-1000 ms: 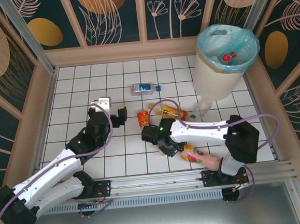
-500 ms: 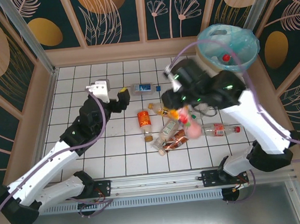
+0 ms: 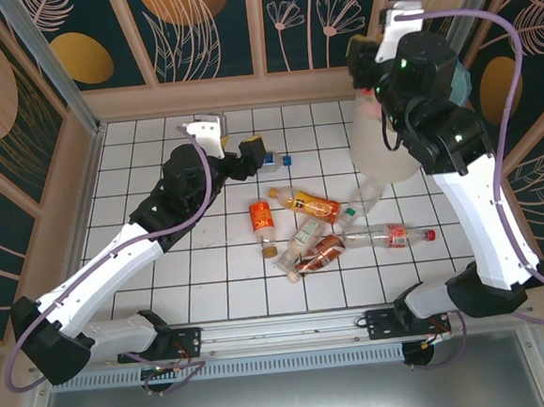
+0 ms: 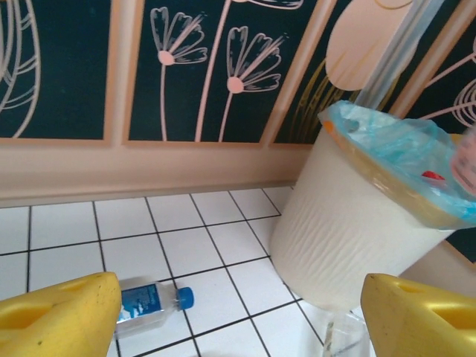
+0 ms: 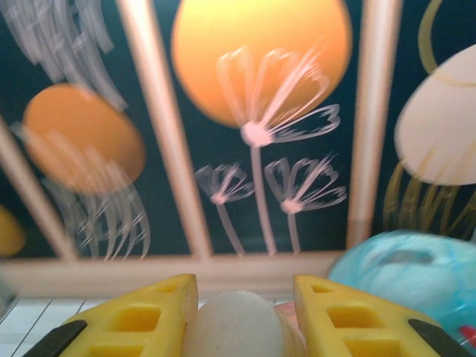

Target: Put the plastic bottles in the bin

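Right gripper [image 5: 245, 316] is clenched on the pink bottle [image 5: 234, 331]. That arm has swung up from mid-table in the last half second and is now by the left rim of the bin [image 4: 335, 223], bottle not yet dropped. Left gripper [image 4: 238, 327] has its jaws apart with nothing between them. It has pushed further out, over the blue-label bottle [image 4: 149, 301] lying on the tiled table [image 3: 164, 269] left of the bin. The loose bottles [image 3: 305, 237] mid-table are unchanged.
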Motion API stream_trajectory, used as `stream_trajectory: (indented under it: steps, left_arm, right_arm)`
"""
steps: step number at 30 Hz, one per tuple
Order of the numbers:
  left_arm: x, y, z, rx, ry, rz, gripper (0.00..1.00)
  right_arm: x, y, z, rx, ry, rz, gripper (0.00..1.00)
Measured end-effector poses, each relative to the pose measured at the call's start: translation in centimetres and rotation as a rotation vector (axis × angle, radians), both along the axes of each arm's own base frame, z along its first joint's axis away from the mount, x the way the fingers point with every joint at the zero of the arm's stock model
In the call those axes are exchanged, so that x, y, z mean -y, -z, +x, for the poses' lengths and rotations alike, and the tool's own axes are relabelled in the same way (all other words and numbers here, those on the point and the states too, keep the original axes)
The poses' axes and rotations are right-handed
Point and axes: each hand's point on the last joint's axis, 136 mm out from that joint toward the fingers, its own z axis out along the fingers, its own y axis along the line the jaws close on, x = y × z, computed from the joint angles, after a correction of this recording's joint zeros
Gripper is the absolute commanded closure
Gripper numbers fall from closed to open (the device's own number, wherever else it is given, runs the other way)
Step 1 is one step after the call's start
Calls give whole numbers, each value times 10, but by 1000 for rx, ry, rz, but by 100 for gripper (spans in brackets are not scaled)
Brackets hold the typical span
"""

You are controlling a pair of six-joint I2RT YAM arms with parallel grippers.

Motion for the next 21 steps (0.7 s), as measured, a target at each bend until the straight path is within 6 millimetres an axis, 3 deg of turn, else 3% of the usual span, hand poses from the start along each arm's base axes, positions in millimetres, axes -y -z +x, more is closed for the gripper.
stream_trajectory:
  steps: [4,8,13,16,21]
  left_arm:
    - [14,-2,4,0,46,-8,16]
    - [27,3,10,-5,76,-7,15]
    - [37,20,18,-27,92,23,14]
    - [42,29,21,-41,102,40,14]
    - [47,41,25,-58,104,55,13]
  right_arm:
    - [65,-18,23,98,171,58,100]
    - [125,-36,26,174,309,102,100]
    - [181,-30,36,173,428,127,100]
    - [202,-11,45,130,473,125,100]
    - [203,29,62,37,461,125,100]
